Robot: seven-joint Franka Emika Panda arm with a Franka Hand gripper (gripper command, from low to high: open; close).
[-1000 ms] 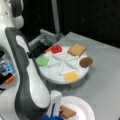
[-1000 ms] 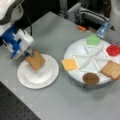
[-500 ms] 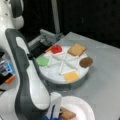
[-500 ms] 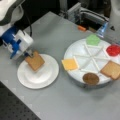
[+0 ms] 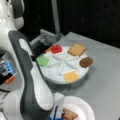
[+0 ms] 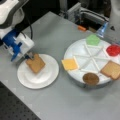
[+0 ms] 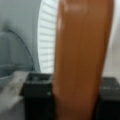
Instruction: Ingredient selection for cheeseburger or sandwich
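My gripper [image 6: 29,57] is at the left rim of the white plate [image 6: 47,77], shut on a toast-brown bread slice [image 6: 35,63] that rests tilted on the plate. In the wrist view the bread slice [image 7: 80,60] stands edge-on between the black fingers [image 7: 37,97]. The other ingredients lie in a white divided round tray [image 6: 82,56]: green lettuce [image 6: 93,39], red tomato [image 6: 113,50], another bread slice [image 6: 112,70], a brown patty [image 6: 90,78] and yellow cheese [image 6: 70,64]. No assembled sandwich or cheeseburger is in view.
In a front view the white arm [image 5: 27,82] fills the left side and hides most of the gripper; the plate [image 5: 82,106] sits at the bottom, the tray [image 5: 53,75] in the middle. Grey hardware [image 6: 82,12] stands behind the tray.
The gripper and the bread slice have sunk slightly toward the plate. The pieces in the tray have not moved.
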